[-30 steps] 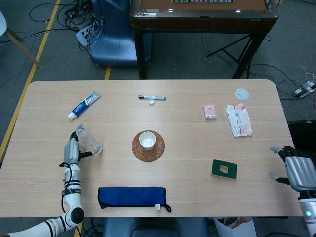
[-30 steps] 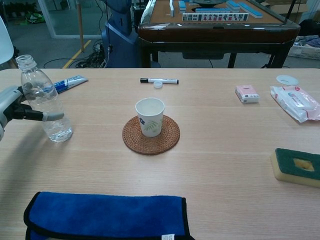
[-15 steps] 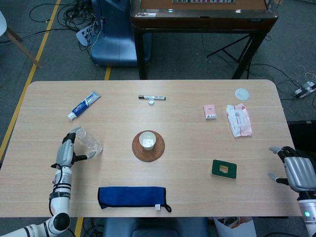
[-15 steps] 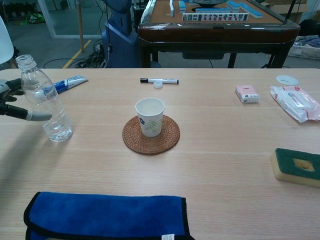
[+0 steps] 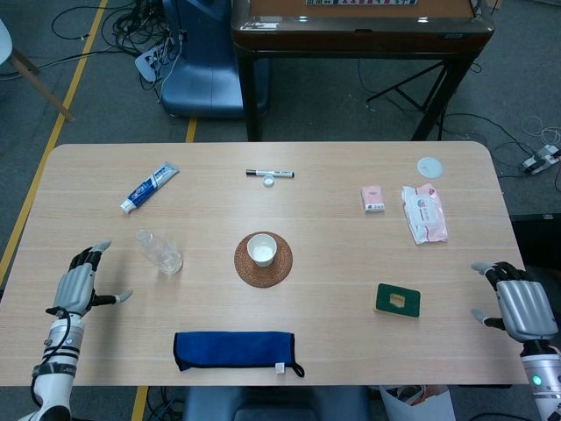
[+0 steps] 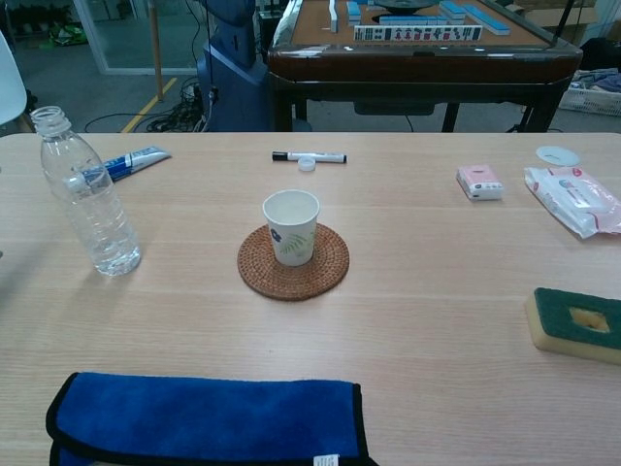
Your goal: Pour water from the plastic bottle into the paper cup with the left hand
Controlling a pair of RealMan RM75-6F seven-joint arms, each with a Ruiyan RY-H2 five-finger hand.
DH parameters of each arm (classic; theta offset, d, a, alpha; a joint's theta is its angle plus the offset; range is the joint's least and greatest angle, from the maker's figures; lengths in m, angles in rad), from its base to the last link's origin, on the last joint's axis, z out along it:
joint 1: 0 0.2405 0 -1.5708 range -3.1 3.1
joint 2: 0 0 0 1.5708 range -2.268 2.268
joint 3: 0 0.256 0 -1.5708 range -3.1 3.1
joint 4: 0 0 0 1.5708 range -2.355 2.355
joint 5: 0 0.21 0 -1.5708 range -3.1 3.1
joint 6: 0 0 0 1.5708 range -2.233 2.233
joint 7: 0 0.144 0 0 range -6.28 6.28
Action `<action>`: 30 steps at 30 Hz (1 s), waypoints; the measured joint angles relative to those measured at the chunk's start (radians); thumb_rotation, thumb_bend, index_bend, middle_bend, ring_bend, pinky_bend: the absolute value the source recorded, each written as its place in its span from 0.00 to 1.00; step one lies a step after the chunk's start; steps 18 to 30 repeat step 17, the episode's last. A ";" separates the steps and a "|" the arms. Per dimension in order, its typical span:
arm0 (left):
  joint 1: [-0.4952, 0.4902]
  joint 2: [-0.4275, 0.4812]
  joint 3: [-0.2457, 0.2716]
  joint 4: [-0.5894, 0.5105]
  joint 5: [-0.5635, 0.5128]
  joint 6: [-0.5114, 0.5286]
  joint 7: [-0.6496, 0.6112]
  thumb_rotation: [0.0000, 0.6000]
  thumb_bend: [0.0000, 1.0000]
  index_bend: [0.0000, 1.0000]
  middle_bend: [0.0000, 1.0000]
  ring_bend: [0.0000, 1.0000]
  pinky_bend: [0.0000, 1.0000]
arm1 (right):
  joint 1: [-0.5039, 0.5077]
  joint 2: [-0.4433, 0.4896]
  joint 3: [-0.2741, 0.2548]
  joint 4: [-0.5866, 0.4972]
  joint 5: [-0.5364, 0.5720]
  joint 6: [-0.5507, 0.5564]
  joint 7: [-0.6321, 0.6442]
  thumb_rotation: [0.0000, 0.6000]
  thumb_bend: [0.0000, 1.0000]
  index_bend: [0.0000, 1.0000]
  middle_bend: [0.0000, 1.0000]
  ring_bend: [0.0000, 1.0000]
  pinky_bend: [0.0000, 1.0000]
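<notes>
The left hand (image 5: 81,282) hangs at the near-left edge of the pale wooden tabletop (image 5: 351,263), fingers spread and holding nothing, apart from the clear uncapped plastic bottle (image 6: 85,193), which stands upright on its own between that hand and the cup. The white paper cup with a leaf print (image 6: 290,226) sits on a round woven brown coaster (image 6: 293,262) at mid-table, with open tabletop between bottle and cup. A folded blue cloth (image 6: 209,417) lies along the near edge; a toothpaste tube (image 5: 148,187) and a black marker (image 5: 269,174) with a small white cap (image 5: 268,181) lie further back. The right hand (image 5: 517,303) hangs above the right edge, fingers apart and empty, near a green sponge (image 5: 398,300).
</notes>
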 measured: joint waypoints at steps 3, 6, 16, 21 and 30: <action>0.033 0.004 0.039 0.034 0.088 0.072 -0.007 1.00 0.02 0.26 0.35 0.13 0.09 | -0.001 -0.005 0.000 0.000 0.001 0.004 -0.013 1.00 0.01 0.28 0.33 0.22 0.33; 0.070 0.004 0.079 0.069 0.169 0.157 -0.003 1.00 0.02 0.40 0.60 0.29 0.19 | -0.001 -0.011 0.000 0.000 0.002 0.007 -0.031 1.00 0.01 0.28 0.33 0.22 0.33; 0.158 0.054 0.222 0.047 0.328 0.293 0.181 1.00 0.02 0.54 0.70 0.38 0.30 | 0.002 -0.034 0.004 0.003 0.024 0.002 -0.082 1.00 0.01 0.28 0.33 0.22 0.33; 0.160 0.059 0.226 0.042 0.334 0.295 0.193 1.00 0.02 0.55 0.70 0.38 0.30 | 0.004 -0.035 0.005 0.005 0.027 -0.002 -0.084 1.00 0.01 0.28 0.33 0.22 0.33; 0.160 0.059 0.226 0.042 0.334 0.295 0.193 1.00 0.02 0.55 0.70 0.38 0.30 | 0.004 -0.035 0.005 0.005 0.027 -0.002 -0.084 1.00 0.01 0.28 0.33 0.22 0.33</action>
